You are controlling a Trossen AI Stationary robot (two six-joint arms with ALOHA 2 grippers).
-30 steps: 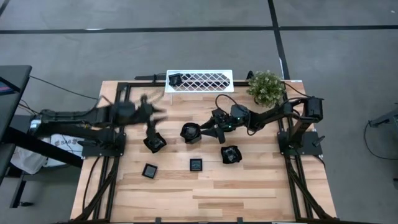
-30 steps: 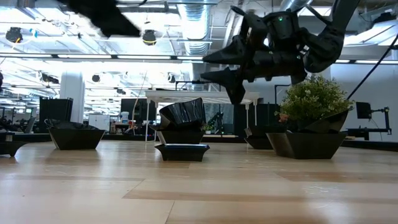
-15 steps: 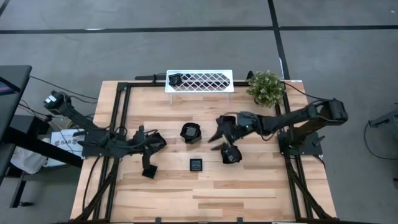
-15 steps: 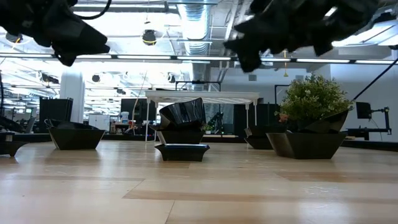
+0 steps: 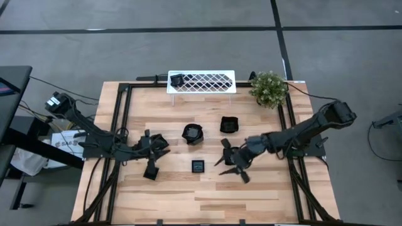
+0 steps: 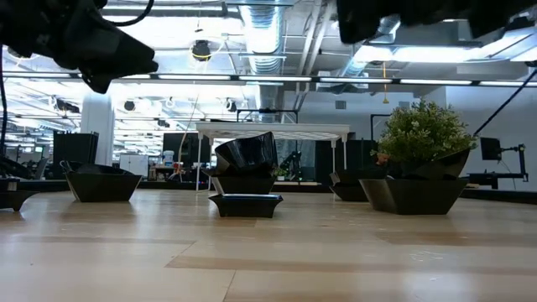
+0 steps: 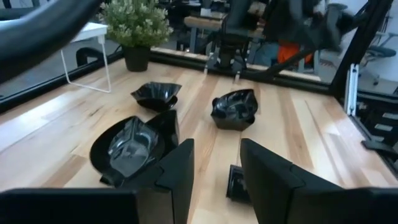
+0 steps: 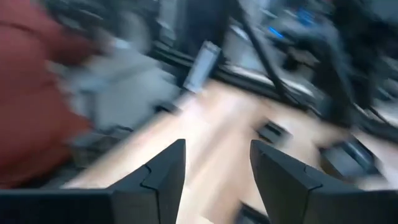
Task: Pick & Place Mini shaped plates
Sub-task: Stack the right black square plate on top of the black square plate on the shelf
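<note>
Seen from above, the left tool (image 5: 151, 164) hangs with fingers spread over the lower left of the table (image 5: 270, 201), empty, while the right tool (image 5: 233, 164), also spread and empty, hovers right of centre. Mini shaped plates lie scattered mid-frame: a deep dish (image 5: 193, 134), another (image 5: 230, 124) to its right, and a flat square (image 5: 198, 166) below. One more dish (image 5: 176, 80) sits in the white rack (image 5: 207, 82) at top, beside a potted plant (image 5: 269, 88).

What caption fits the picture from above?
Both open grippers, left and right, hover over black mini plates on the table.
</note>
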